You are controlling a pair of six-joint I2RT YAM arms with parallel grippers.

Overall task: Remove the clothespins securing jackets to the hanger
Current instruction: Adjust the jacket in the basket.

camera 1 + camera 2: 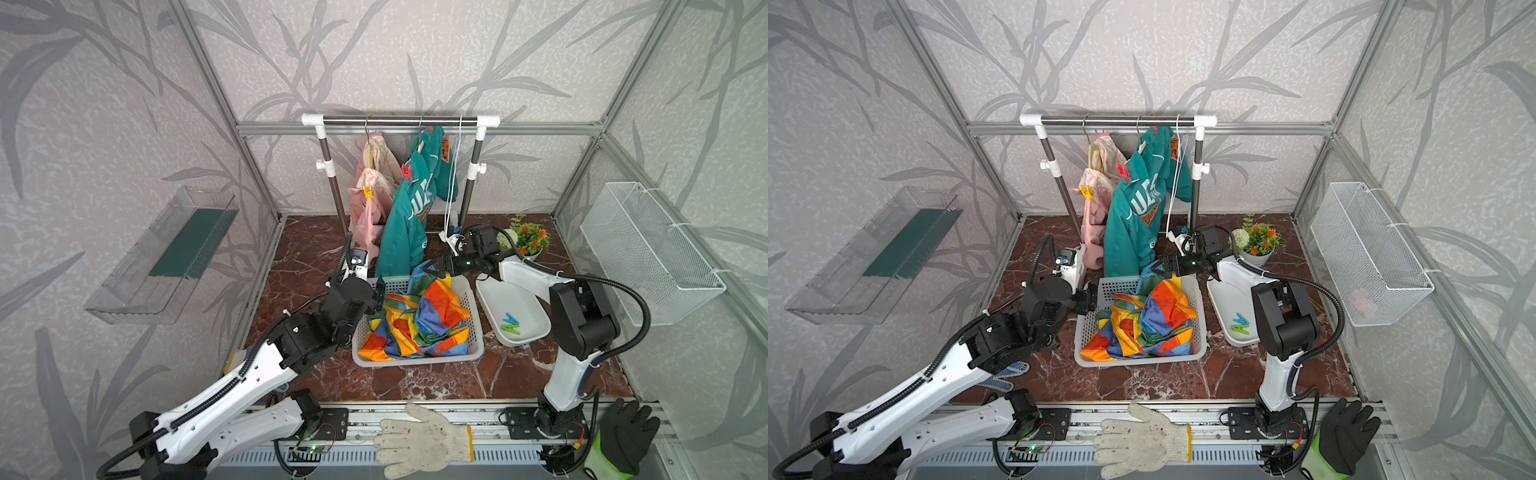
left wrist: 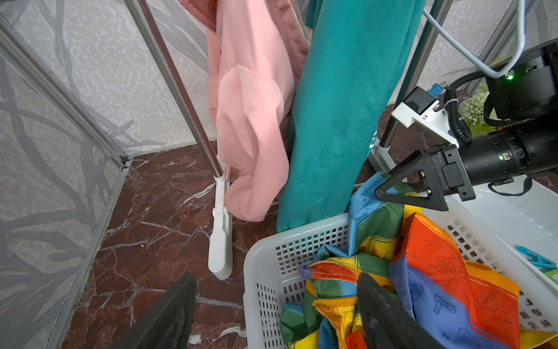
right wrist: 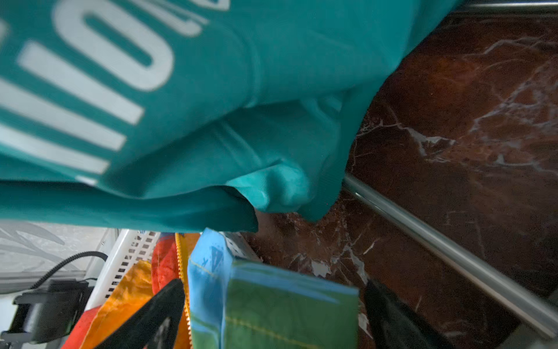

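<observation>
In the white basket [image 1: 417, 360] at mid-floor: patchwork jacket [image 1: 419, 322], crumpled, one flap over the far rim. Right gripper [image 1: 434, 266] at that flap, jaws spread to either side of the cloth, not pinching. Left gripper [image 1: 379, 300] at basket's left rim, jaws apart, empty. On the rail [image 1: 399, 121]: pink jacket [image 1: 370, 208] with yellow clothespin [image 1: 368, 192]; teal jacket [image 1: 405, 224] with red clothespin [image 1: 407, 171]. Blue clothespin [image 1: 510, 319] and green clothespin [image 1: 510, 329] lie in white tray [image 1: 490, 297].

light: bright, even, soft shadows | top views: sharp, edges bowed | right wrist: teal jacket [image 3: 211, 105] blurred
</observation>
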